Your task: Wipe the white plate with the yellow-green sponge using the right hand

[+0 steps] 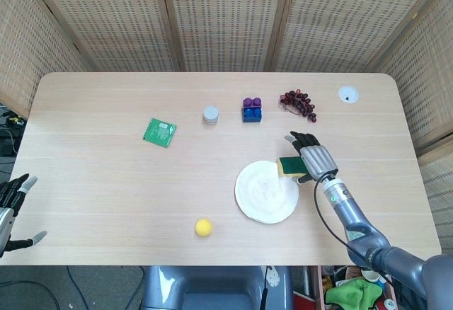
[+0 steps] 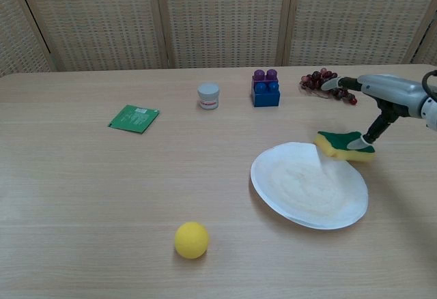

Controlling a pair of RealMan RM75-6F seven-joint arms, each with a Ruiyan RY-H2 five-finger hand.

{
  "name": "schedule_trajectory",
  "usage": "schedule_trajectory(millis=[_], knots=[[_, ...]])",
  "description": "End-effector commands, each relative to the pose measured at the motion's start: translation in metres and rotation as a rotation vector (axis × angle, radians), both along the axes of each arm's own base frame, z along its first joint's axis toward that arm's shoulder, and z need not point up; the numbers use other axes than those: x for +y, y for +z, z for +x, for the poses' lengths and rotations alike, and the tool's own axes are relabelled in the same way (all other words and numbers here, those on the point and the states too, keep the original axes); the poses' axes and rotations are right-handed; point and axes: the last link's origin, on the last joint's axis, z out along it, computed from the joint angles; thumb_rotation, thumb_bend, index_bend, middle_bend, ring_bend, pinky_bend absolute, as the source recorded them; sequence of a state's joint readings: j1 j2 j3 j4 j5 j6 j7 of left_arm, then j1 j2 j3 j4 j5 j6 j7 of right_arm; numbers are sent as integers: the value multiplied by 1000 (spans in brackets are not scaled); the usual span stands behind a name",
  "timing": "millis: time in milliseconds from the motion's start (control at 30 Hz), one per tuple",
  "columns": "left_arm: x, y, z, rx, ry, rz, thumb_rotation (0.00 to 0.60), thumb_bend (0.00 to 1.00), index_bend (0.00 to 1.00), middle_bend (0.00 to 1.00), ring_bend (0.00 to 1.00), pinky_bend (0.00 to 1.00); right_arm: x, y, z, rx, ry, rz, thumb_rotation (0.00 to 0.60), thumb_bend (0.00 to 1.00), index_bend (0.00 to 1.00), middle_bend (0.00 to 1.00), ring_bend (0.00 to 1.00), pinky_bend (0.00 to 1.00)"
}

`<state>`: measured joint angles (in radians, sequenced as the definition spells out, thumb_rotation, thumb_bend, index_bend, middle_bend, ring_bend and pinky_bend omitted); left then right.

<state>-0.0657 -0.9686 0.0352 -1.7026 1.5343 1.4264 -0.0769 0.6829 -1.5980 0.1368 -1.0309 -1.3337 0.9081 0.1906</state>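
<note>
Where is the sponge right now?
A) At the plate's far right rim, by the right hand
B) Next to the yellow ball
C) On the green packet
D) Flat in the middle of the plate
A: the sponge sits at the far right rim of the plate, with a finger of the right hand on it.

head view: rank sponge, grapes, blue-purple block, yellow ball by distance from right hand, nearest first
1. Yellow-green sponge: at the right hand, on the white plate's far right rim.
2. Grapes: behind the hand, toward the table's far edge.
3. Blue-purple block: behind and to the left.
4. Yellow ball: far left, near the front edge.
</note>
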Motion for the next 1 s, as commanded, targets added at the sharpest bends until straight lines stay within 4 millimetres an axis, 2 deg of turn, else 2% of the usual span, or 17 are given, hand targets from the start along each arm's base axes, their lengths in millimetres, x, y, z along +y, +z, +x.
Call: schedule_trajectory(millis=[33, 200, 400, 633, 700, 867, 1000], knots=[[0, 3, 0, -9, -8, 10, 600, 0, 0, 0, 0, 0, 15, 29, 17, -107, 15, -85, 600, 30, 0, 0, 0, 0], [-2, 6, 1, -26, -23, 9, 600, 0, 0, 0, 0, 0, 46, 74, 20, -146, 75, -182, 600, 4, 0, 0, 0, 0], [-7, 9, 2, -31, -43, 12, 600, 0, 0, 0, 0, 0, 92, 113, 0, -190, 78, -250, 600, 1, 0, 0, 0, 0], [-13, 6, 1, 9, -60, 55, 600, 0, 0, 0, 0, 0, 146, 129, -31, -186, 63, -325, 600, 0, 0, 0, 0, 0], [-14, 6, 4, 10, -89, 74, 600, 0, 0, 0, 0, 0, 169, 135, -39, -161, 39, -373, 600, 0, 0, 0, 0, 0], [-15, 0, 4, 21, -111, 88, 600, 0, 0, 0, 0, 0, 192, 142, -41, -83, 13, -432, 600, 0, 0, 0, 0, 0], [-16, -1, 2, 25, -113, 87, 600, 0, 0, 0, 0, 0, 202, 146, -41, -56, 6, -460, 600, 0, 0, 0, 0, 0]])
